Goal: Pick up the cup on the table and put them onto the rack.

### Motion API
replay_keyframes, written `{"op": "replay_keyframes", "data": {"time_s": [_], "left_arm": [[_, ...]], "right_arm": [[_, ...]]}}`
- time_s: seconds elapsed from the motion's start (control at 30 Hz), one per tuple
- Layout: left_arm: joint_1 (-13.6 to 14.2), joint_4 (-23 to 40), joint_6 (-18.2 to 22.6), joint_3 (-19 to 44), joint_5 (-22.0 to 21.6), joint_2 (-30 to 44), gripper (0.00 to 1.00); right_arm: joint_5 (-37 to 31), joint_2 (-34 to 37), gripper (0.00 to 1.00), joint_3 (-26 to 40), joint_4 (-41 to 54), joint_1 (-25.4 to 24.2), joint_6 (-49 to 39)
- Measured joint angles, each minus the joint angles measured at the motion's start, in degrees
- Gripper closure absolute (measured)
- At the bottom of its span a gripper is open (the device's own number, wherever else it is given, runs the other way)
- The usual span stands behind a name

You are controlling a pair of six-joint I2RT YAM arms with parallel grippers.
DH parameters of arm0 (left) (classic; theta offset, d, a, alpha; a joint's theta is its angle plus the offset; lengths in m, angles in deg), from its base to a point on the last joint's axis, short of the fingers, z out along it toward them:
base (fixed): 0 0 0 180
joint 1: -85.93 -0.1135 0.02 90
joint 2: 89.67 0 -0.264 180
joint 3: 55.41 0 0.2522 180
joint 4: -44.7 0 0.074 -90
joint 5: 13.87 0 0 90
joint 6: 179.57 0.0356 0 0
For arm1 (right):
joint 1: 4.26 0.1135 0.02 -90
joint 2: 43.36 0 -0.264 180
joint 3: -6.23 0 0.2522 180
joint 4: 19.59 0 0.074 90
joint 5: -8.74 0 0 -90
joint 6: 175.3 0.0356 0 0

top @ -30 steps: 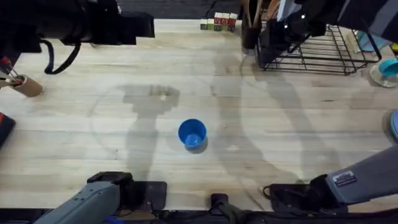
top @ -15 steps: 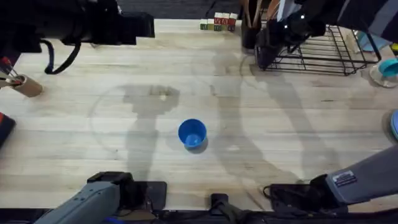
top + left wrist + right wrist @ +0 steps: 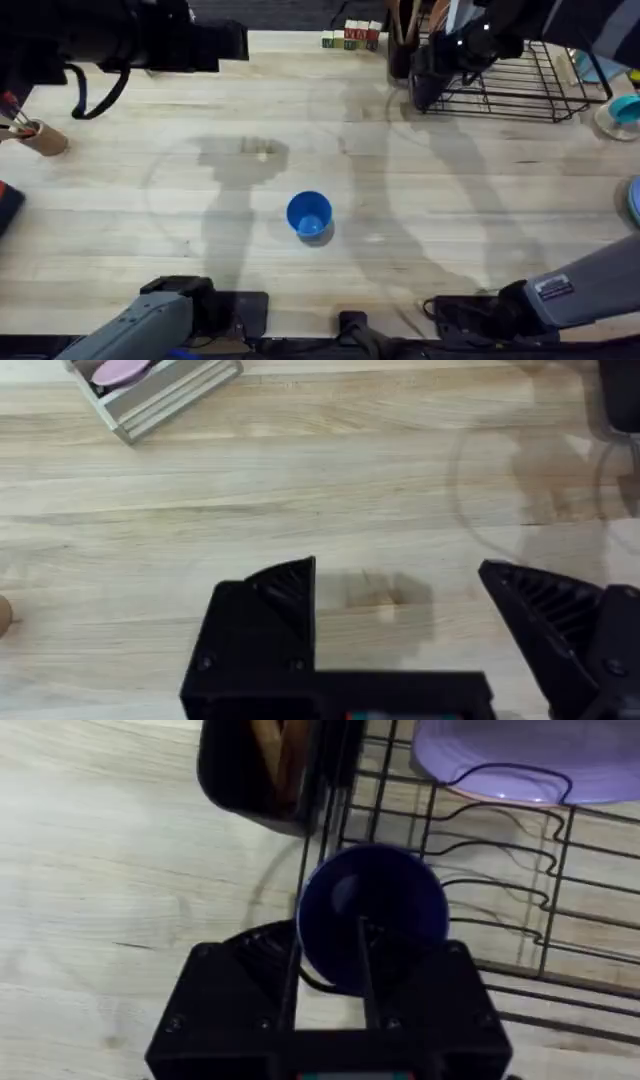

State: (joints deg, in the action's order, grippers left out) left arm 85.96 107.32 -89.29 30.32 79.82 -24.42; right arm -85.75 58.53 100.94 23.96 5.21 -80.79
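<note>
- Right gripper point(image 3: 330, 982) is open around the purple cup's rim, letting it go, at the rack's point(image 3: 520, 85) near-left corner, already set in.
- Left gripper point(image 3: 400, 620) hangs apart, empty, far from the rack.
- Blue cup point(image 3: 309, 215) stands on the table point(image 3: 450, 220), well apart from the rack; only this cup is left to place.
</note>
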Motion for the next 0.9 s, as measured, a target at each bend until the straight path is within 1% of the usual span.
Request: {"op": "replay_keyframes", "data": {"time_s": [0.57,0.9], "left_arm": [[0.0,0.0,0.0,0.0,-0.01,0.0,0.007],[0.0,0.0,0.0,0.0,-0.01,0.0,0.007]], "right_arm": [[0.04,-0.16,0.66,0.02,0.12,0.0,-0.02],[0.89,-3.63,0.66,0.02,0.25,0.15,-0.02]]}}
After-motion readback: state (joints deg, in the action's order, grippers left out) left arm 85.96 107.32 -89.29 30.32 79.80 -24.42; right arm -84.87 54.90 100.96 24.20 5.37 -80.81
